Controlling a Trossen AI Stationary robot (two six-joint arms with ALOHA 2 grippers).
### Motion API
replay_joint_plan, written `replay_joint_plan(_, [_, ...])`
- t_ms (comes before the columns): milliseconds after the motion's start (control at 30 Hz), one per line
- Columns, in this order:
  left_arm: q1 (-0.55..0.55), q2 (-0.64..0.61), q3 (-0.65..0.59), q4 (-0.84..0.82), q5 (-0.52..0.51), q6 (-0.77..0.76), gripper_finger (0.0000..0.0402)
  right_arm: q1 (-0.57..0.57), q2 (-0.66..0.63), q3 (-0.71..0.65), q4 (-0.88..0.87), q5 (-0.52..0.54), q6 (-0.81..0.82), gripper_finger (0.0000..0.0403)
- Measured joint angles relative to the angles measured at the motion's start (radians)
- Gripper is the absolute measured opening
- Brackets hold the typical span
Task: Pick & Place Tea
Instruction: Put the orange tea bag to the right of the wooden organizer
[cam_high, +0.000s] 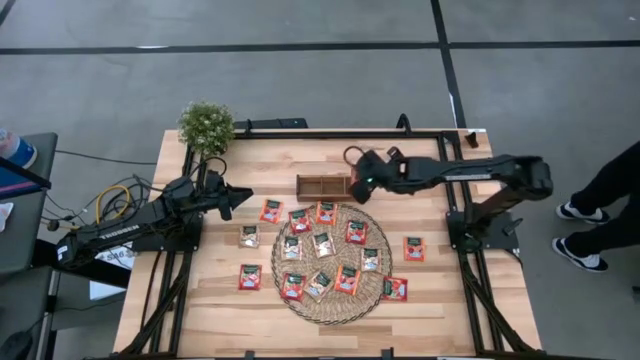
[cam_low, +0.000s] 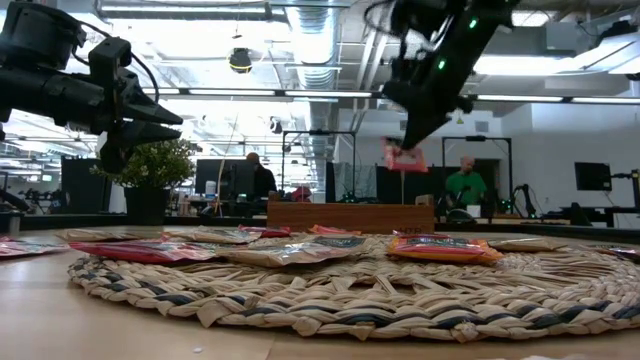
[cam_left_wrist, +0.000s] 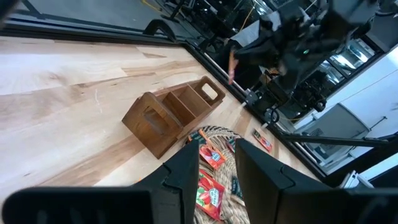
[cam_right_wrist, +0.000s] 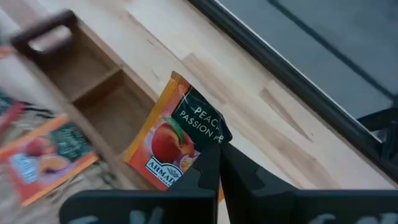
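The right tool (cam_right_wrist: 214, 163) was shut tight on one tea bag (cam_right_wrist: 175, 135). It pinched the bag by one edge, and the rest of the bag stuck out past the fingertips. The bag was red-orange with a dark green band and a peach on it. From above, the right tool (cam_high: 357, 187) was up in the air, over the right end of the tray (cam_high: 323, 186). From the table's edge, the bag (cam_low: 405, 158) hung under the tool, clear above the tray (cam_low: 350, 216).

The other tea bags (cam_high: 322, 243) lay flat on the mat (cam_high: 330, 308). A few more lay on the table (cam_high: 200, 320) beside the mat.

The left tool (cam_high: 238, 194) waited over the table, left of the tray. Its two fingers (cam_left_wrist: 186, 171) stood a little apart and held nothing.
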Motion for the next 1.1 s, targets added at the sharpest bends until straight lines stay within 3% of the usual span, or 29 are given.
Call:
replay_joint_plan(267, [0.000,0.000,0.000,0.000,0.000,0.000,0.0095,0.019,0.123,0.000,0.087,0.047,0.006,0.0000])
replay_joint_plan(600, [0.000,0.000,0.000,0.000,0.000,0.002,0.0095,0.036,0.141,0.000,0.116,0.196,0.007,0.0000])
replay_joint_plan(1100, [0.000,0.000,0.000,0.002,0.003,0.001,0.0095,0.038,0.225,0.000,0.116,0.202,0.075,0.0000])
